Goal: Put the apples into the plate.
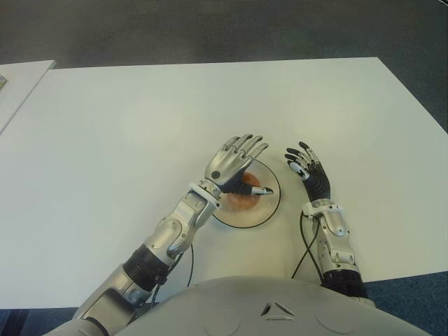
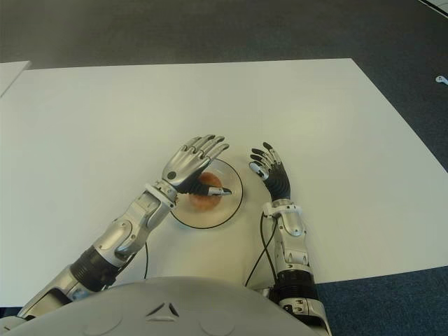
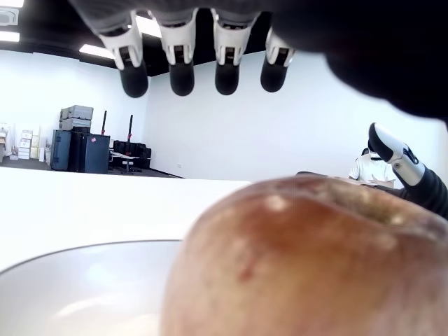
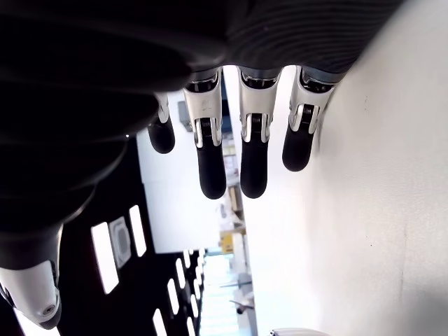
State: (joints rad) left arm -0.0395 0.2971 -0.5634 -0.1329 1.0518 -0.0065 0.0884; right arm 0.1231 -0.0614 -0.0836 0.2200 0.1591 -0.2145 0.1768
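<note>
A reddish-brown apple [image 1: 244, 199] lies in the small round white plate [image 1: 245, 216] near the front of the white table [image 1: 140, 119]. My left hand [image 1: 253, 168] hovers just over the apple with its fingers [image 3: 182, 75] spread and straight; the thumb [image 3: 397, 158] points off to the side, so the hand holds nothing. In the left wrist view the apple [image 3: 301, 266] fills the foreground, sitting on the plate [image 3: 77, 294]. My right hand [image 1: 304, 164] shows just right of the plate, fingers [image 4: 210, 168] extended, nothing in it.
A second white tabletop [image 1: 17, 77] borders the far left. A black cable [image 1: 306, 245] runs beside my right forearm. Dark carpet surrounds the table on the far and right sides.
</note>
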